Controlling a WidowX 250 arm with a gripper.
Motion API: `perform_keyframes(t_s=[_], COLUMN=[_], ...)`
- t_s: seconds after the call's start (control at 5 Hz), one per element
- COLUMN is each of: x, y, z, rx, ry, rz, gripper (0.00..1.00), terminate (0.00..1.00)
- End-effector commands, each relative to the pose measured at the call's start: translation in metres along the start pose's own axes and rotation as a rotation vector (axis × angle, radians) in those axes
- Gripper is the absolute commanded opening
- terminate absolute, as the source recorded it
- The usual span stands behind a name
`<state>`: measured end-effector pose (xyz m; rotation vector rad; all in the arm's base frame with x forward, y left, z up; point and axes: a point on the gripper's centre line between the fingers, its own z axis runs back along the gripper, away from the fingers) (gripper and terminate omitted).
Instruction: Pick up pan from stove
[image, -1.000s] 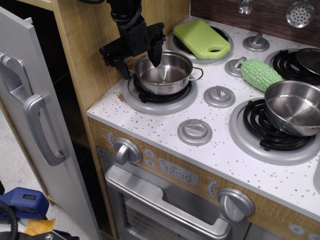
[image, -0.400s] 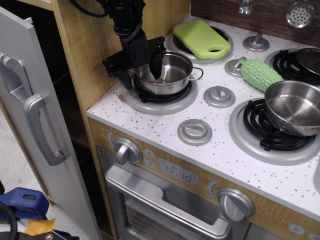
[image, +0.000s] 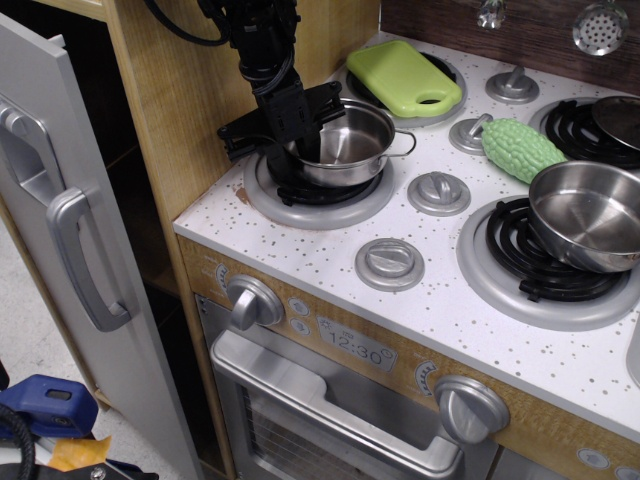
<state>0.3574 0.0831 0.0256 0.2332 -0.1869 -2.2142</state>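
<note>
The shiny pan (image: 345, 145) sits on the front left burner (image: 318, 190) of the stove (image: 420, 250) — tipped a little. Its small loop handle sticks out to the right, toward the green bumpy vegetable (image: 520, 148). The black claw (image: 296, 155) pinches the pan's left rim — one finger inside, one outside.

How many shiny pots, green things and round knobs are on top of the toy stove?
Shiny steel pots: 2, a small one and a big one
Green things: 2, a flat cutting board and a bumpy gourd
Round grey stovetop knobs: 4
Total: 8
</note>
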Motion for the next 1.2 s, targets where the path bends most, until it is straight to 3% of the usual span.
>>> perform_keyframes(t_s=[0.0, 0.6, 0.8, 1.0], x=[-0.012, -0.003, -0.001, 0.000], y=[-0.004, 0.002, 0.005, 0.007], z=[0.012, 0.069, 0.081, 0.087], rx=[0.018, -0.061, -0.051, -0.035], ry=[0.052, 0.189, 0.231, 0.269], rz=[0.033, 0.112, 0.124, 0.136], gripper=[0.00, 0.00, 0.00, 0.00], terminate=[0.00, 0.00, 0.00, 1.00])
